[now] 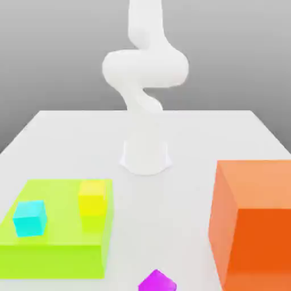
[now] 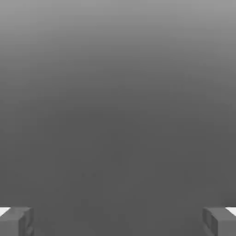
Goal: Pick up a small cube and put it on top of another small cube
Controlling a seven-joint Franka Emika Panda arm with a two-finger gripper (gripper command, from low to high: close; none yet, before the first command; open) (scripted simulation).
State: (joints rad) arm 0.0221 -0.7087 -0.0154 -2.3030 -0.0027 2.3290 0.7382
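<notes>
Yellow cube (image 1: 92,197), cyan cube (image 1: 29,217) on lime block (image 1: 57,250); hand (image 2: 118,222) spread.

White table (image 1: 68,142) carrying the arm's round base (image 1: 146,156) as landmark. Toward the camera and to the exterior view's left of the base lies a flat lime-green block (image 1: 57,250); toward the camera and to the exterior view's right stands a large orange block (image 1: 256,227). A small magenta cube (image 1: 157,282) rests on the table nearest the camera, well apart from the base, between the two blocks.
</notes>
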